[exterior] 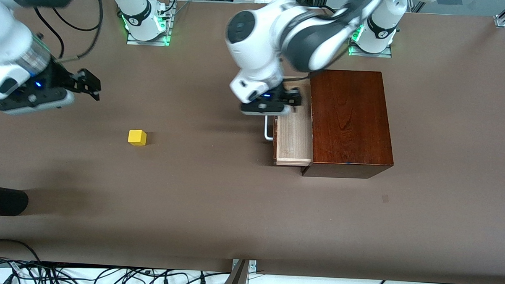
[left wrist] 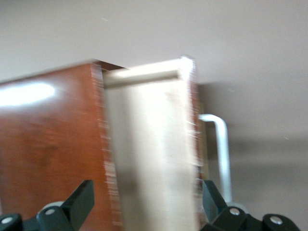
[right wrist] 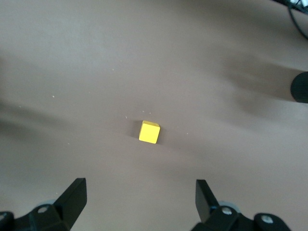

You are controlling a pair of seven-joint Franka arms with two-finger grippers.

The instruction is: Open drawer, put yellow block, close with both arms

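The drawer (exterior: 294, 137) is pulled out of the dark wooden box (exterior: 350, 120), and the part of its pale tray that shows is bare. Its white handle (exterior: 269, 132) points toward the right arm's end of the table. My left gripper (exterior: 294, 97) hangs open over the drawer tray (left wrist: 154, 159), one finger to each side, gripping nothing. The yellow block (exterior: 137, 137) sits alone on the brown table toward the right arm's end. My right gripper (exterior: 92, 86) is open over bare table, off to one side of the block (right wrist: 149, 132), holding nothing.
A black rounded object (exterior: 2, 200) lies at the table edge near the front camera, at the right arm's end. Cables (exterior: 105, 275) run along the front edge. The two arm bases (exterior: 145, 20) stand at the back of the table.
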